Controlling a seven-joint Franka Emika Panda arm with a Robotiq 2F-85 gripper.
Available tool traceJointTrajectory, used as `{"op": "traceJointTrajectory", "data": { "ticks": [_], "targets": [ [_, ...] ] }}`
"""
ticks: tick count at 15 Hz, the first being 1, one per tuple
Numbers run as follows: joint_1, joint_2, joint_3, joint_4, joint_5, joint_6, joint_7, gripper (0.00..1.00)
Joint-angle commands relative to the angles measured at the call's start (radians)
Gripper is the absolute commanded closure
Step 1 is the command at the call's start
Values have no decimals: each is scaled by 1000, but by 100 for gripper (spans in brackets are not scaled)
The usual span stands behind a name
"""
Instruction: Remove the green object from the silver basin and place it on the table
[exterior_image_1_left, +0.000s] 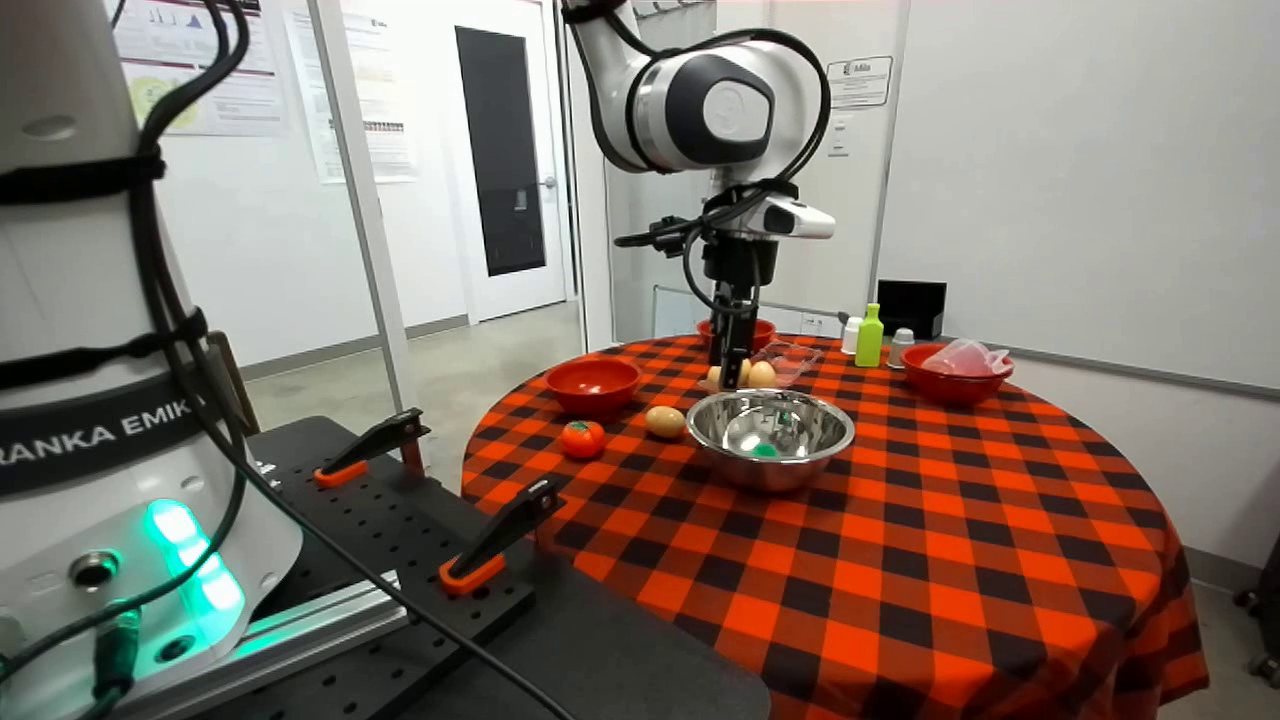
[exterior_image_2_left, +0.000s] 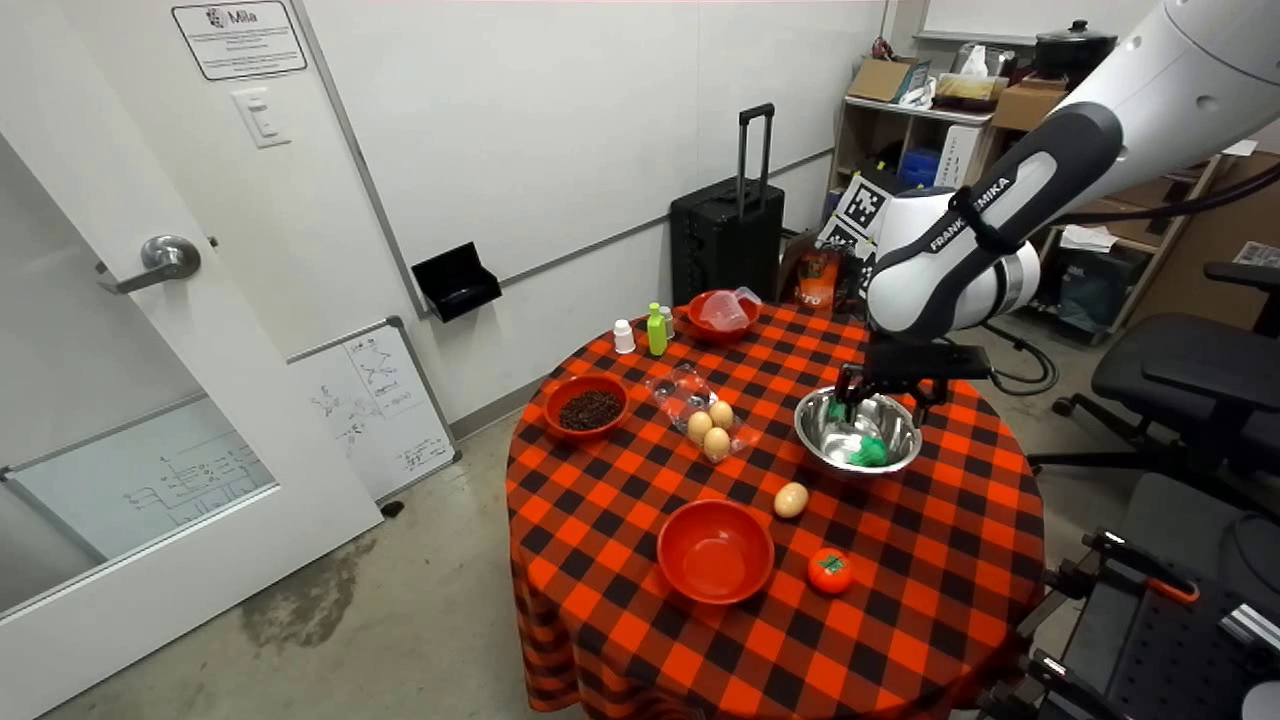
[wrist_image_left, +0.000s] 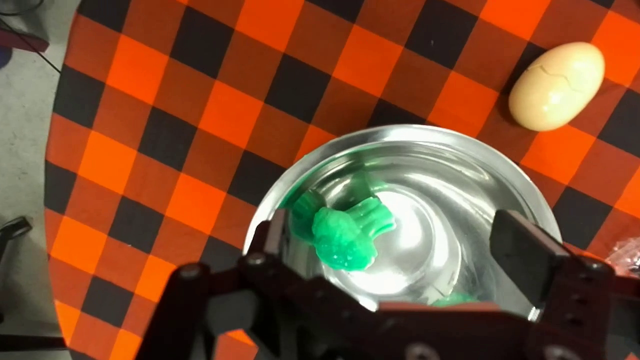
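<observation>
Fingers (wrist_image_left: 522, 255) of the tool (wrist_image_left: 390, 227) are hanging wide apart over the silver basin (wrist_image_left: 410, 132), and as I'm watching they're holding nothing. Inside the basin the green object (wrist_image_left: 345, 240) is lying low, toward one side of its bottom. Just beside the basin a brown egg (wrist_image_left: 557, 86) is resting on the checked tabletop (exterior_image_2_left: 640, 640); farther from the basin, on the egg's side, a tomato (exterior_image_2_left: 830, 572) with a green top and a red bowl (exterior_image_2_left: 715, 565) are sitting apart from each other
</observation>
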Motion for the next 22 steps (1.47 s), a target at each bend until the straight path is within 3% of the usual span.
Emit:
{"op": "traceJointTrajectory", "data": {
  "ticks": [1,12,22],
  "targets": [
    [22,7,-22,7,18,-4,-11,0],
    [15,109,-63,61,25,101,-8,0],
    [-1,222,-54,155,52,101,-24,0]
  ]
}}
